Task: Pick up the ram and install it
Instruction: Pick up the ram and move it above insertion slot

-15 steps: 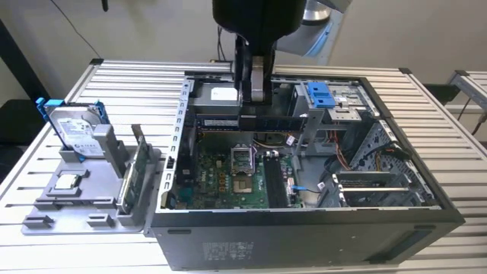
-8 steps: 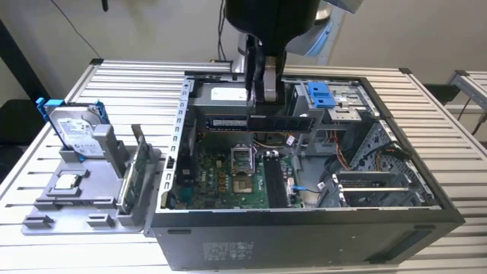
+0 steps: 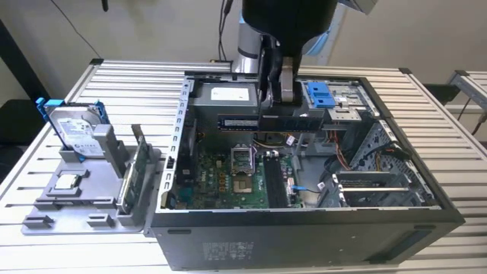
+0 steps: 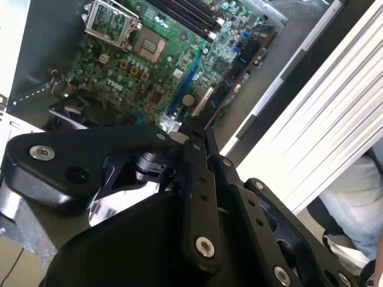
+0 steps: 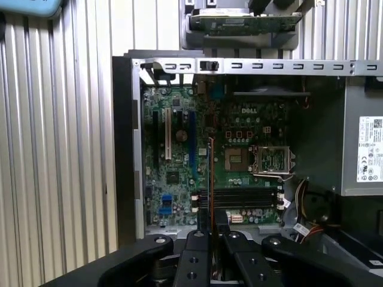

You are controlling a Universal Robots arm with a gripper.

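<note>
White label [image 5: 371, 149] on power supply [image 5: 362, 95], print illegible

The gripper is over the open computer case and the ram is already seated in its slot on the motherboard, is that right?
Not quite. The gripper is over the open computer case, but the ram is not seated. In the exterior view it is clamped in the gripper and held level above the motherboard.

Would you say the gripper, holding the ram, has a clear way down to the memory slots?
Probably yes: the gripper holds the ram above the open case, and the memory slots lie bare below, with no cable or card across them.
</note>
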